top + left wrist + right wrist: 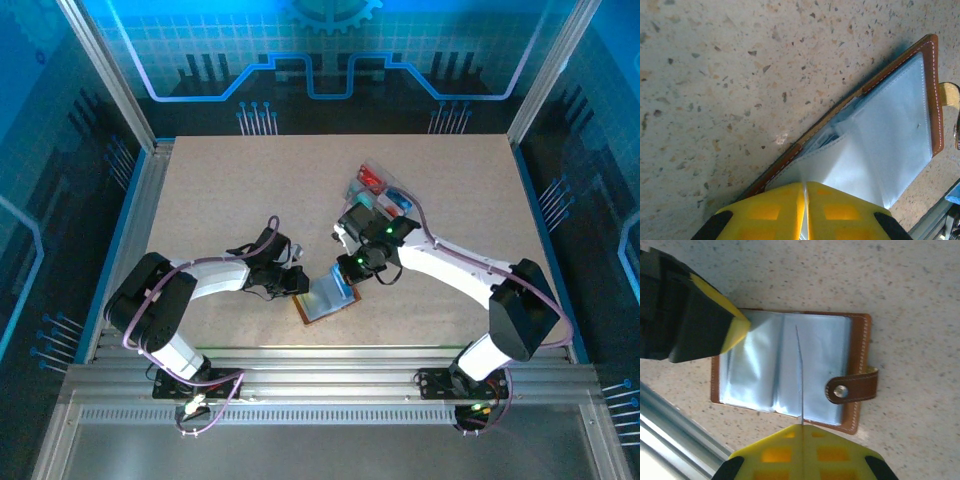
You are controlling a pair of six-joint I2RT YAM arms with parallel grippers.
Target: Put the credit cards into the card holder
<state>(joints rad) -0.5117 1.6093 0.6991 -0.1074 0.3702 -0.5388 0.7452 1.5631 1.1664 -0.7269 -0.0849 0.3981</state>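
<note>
One brown leather folding card holder (820, 360) lies open on the speckled surface (240, 190). The left end effector (804, 187) pinches one of its pale sleeves. The right end effector (801, 429) is clenched on one thin plastic card (798, 370), held edge-on over the open pages.

Open card holder (825, 355); credit card (799, 375) edge-on

Speckled beige tabletop (240, 190). Metal rails (320, 372) run along its near edge. Clear plastic tray (366, 167) sits right of centre. Blue patterned panels (200, 40) enclose back and sides.
</note>
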